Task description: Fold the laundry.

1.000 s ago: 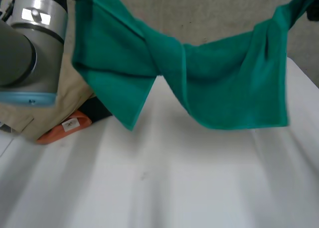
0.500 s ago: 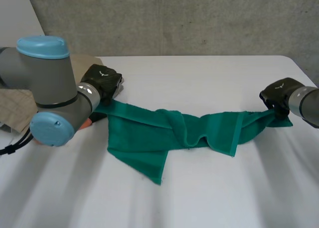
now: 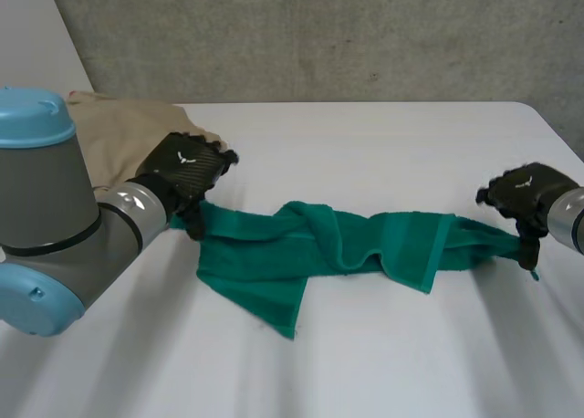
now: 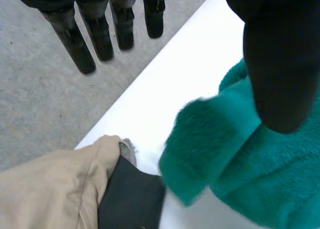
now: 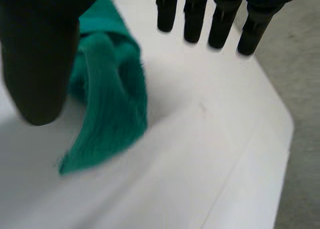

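A green towel [image 3: 338, 245] lies bunched and twisted across the middle of a white desk [image 3: 383, 153], stretched out between the robot's two hands. The left hand [image 3: 187, 173] sits at the towel's left end, and the right hand [image 3: 522, 192] at its narrow right end near the desk's edge.

In the left wrist view, the left hand's fingers [image 4: 80, 34] are straight and well apart from the cloth. Its thumb [image 4: 277, 64] hangs over the towel's fluffy end, and the hand is spread wide with no hold on anything. In the right wrist view, the right hand is the same: straight fingers [image 5: 220, 19] reach out over bare desk, while the thumb [image 5: 40, 54] stands above the towel's tapered tip, gripping nothing.

A crumpled beige garment [image 3: 123, 130] rests on the desk behind the left hand, close to the towel's left end. In the left wrist view a black item [image 4: 130, 199] lies against this garment, just beside the towel.
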Controlling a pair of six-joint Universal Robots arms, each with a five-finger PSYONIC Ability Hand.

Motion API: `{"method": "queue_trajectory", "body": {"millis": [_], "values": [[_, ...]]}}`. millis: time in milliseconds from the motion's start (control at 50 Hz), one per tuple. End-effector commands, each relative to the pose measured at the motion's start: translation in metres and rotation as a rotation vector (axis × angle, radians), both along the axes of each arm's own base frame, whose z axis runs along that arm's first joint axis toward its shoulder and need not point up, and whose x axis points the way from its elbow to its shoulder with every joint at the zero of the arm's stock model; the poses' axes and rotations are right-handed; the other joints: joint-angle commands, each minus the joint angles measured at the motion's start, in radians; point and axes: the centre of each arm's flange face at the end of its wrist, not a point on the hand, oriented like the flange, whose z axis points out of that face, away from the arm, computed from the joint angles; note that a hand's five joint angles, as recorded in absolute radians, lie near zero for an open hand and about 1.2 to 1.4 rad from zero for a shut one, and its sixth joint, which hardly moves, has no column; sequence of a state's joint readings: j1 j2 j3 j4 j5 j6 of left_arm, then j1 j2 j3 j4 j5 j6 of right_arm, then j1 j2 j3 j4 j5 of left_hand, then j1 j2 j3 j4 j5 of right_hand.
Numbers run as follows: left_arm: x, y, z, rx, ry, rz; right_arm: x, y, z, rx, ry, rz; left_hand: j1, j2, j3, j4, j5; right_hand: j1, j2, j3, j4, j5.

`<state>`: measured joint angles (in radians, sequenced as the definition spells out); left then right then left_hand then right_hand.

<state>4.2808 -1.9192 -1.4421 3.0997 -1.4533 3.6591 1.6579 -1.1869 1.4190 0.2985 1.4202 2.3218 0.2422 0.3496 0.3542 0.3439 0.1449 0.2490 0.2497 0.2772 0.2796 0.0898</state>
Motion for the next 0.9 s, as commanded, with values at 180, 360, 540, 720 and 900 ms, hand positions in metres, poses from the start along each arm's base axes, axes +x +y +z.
{"method": "queue_trajectory", "body": {"millis": [180, 360, 540, 720, 900], "values": [[0.023, 0.024, -0.007, -0.005, -0.003, 0.061, -0.012, 0.015, 0.021, -0.054, -0.122, -0.091, -0.011, -0.118, -0.123, -0.113, -0.088, -0.075, -0.075, -0.103, -0.105, -0.090], [0.038, -0.005, -0.020, -0.075, 0.033, 0.100, -0.029, 0.013, 0.003, -0.011, -0.164, -0.126, -0.008, -0.115, -0.120, -0.110, -0.085, -0.075, -0.075, -0.103, -0.105, -0.090], [0.030, -0.053, -0.038, -0.110, 0.076, 0.008, -0.027, -0.007, -0.045, -0.066, -0.172, -0.106, 0.018, -0.089, -0.094, -0.083, -0.059, 0.065, 0.064, 0.037, 0.034, 0.049], [0.016, -0.077, -0.057, -0.095, 0.084, -0.063, -0.015, -0.011, -0.063, -0.100, -0.177, -0.065, 0.080, -0.028, -0.032, -0.022, 0.003, 0.478, 0.478, 0.450, 0.448, 0.463], [0.004, -0.099, -0.080, -0.059, 0.076, -0.079, -0.012, -0.017, -0.065, -0.145, -0.175, -0.056, 0.297, 0.189, 0.185, 0.195, 0.220, 1.147, 1.147, 1.119, 1.117, 1.132]]}}
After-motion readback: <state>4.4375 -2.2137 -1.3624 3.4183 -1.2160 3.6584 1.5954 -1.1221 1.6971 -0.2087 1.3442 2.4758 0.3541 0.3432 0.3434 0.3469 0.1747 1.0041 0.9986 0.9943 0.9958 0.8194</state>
